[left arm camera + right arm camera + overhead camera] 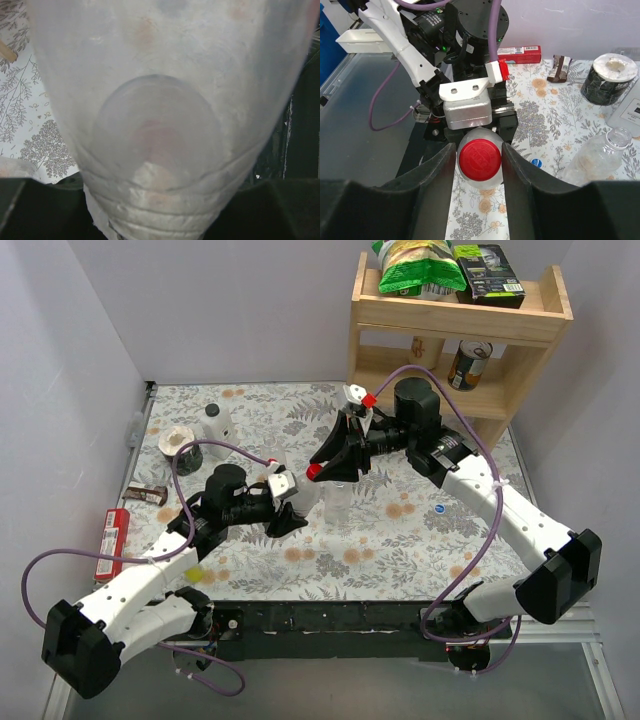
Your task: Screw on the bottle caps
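Note:
A red cap (479, 160) sits on the mouth of a clear bottle (476, 137) that lies tilted toward the right arm. My right gripper (479, 161) has its fingers on both sides of the red cap, closing on it; it also shows in the top view (318, 470). My left gripper (290, 508) is shut on that bottle's body, which fills the left wrist view (165, 100). A second clear bottle (338, 502) stands uncapped beside them, its open mouth visible in the right wrist view (619, 138). A blue cap (441, 509) lies on the cloth to the right.
A wooden shelf (455, 335) with bags and a can stands at the back right. At the left are a pale bottle (217, 424), a black-and-white roll (180, 445), a snack bar (148, 493) and a red box (113, 540). A small yellow thing (192, 573) lies by the left arm.

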You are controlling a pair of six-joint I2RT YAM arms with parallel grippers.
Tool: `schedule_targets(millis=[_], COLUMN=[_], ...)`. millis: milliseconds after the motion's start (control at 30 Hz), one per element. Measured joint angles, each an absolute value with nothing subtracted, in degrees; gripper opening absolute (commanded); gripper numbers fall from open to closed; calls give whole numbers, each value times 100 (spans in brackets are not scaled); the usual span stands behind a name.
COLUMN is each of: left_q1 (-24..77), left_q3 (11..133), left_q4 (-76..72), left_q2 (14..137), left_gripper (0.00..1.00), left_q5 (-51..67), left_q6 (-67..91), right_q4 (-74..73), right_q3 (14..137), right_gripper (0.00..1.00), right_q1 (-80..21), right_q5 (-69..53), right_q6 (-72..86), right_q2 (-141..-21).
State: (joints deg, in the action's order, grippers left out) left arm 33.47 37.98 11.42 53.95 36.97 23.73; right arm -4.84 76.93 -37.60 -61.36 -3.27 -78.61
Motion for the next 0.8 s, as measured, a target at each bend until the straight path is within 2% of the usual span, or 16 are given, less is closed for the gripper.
schedule_targets(millis=[233, 333, 367, 467, 567, 700, 800], left_q1=[3347, 3347, 3347, 3347, 3363, 3454, 3463], left_q3=[3798, 3798, 3798, 3798, 3798, 3798, 3798], left_q4=[1157, 1151, 1149, 1107, 965, 801, 768], left_q2=[5435, 5459, 5463, 5489, 5518, 5586, 5610], left_gripper=[0, 0, 0, 0, 0, 0, 16], left_q5=[3717, 3730, 3728, 3669, 3188, 2447, 2169], left_q6=[2362, 2362, 2366, 2460, 2786, 3039, 3096], right_q4=[-368, -366, -366, -375, -360, -349, -375], right_q3=[7629, 7620, 7616, 7616, 7618, 7688, 7756], right_gripper=[41, 31, 23, 14, 6, 3, 2], right_q1=[-3756, -3756, -3756, -3756, -3760, -3800, -3817], right_q5=[-6145, -6110, -6095, -5977, -5577, -5017, -4825], right_q6=[-163, -165, -165, -145, -36, -19, -54], right_q2=[-7935, -7935, -7935, -7940, -7944, -8038, -8121])
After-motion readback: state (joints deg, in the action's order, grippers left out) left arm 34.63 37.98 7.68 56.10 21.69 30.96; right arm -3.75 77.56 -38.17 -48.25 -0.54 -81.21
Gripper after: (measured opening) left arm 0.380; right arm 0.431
